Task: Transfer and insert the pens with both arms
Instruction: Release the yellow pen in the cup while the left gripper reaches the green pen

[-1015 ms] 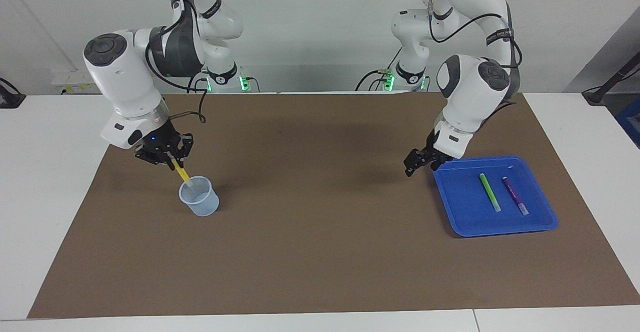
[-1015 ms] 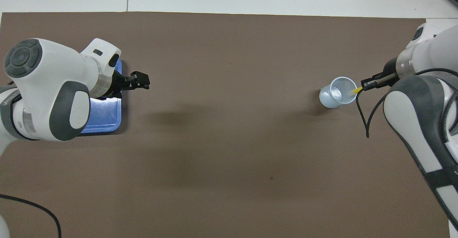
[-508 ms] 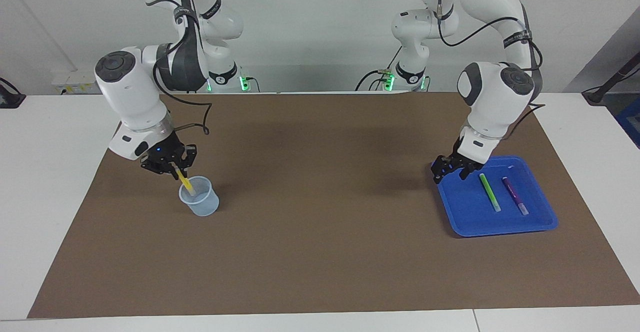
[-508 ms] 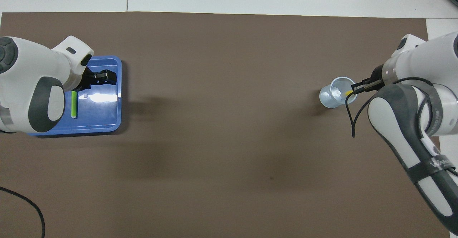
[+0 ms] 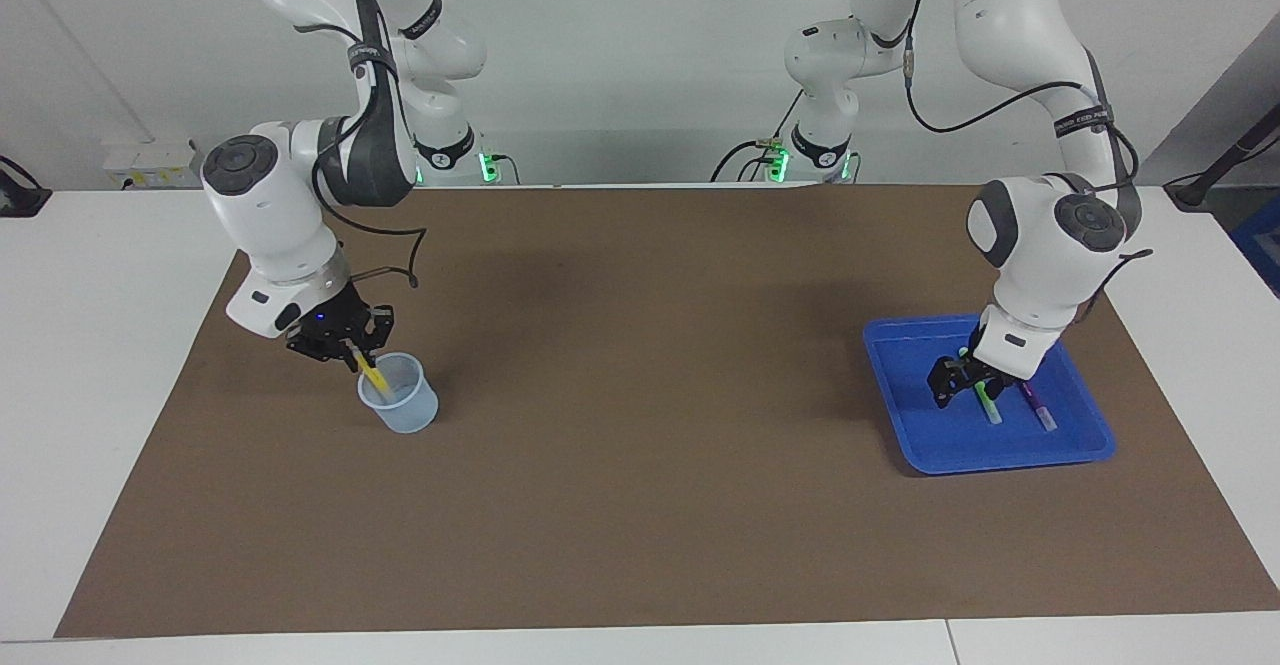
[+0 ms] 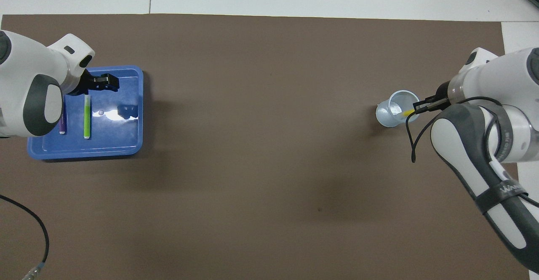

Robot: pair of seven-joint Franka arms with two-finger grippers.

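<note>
Brown mat (image 5: 640,505) wide, bare at middle. Yellow pen (image 5: 372,375) slants into clear cup (image 5: 400,407), pinched in right gripper (image 5: 345,345) at rim. Green pen (image 6: 86,116), purple pen (image 6: 62,122) lie in blue tray (image 6: 122,145); left gripper (image 5: 962,377) over tray, fingers apart, empty.

White table (image 5: 80,365), brown mat (image 5: 640,505) covering it, pale cup (image 5: 402,407) and blue tray (image 5: 1000,450) on mat

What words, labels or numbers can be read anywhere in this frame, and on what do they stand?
Nothing can be read.
Left arm's strap: white lettering, too small to read.
Right arm's strap: white lettering, too small to read in the facing view and blurred in the overhead view.
Pens, tray and cup: no print to be seen.
</note>
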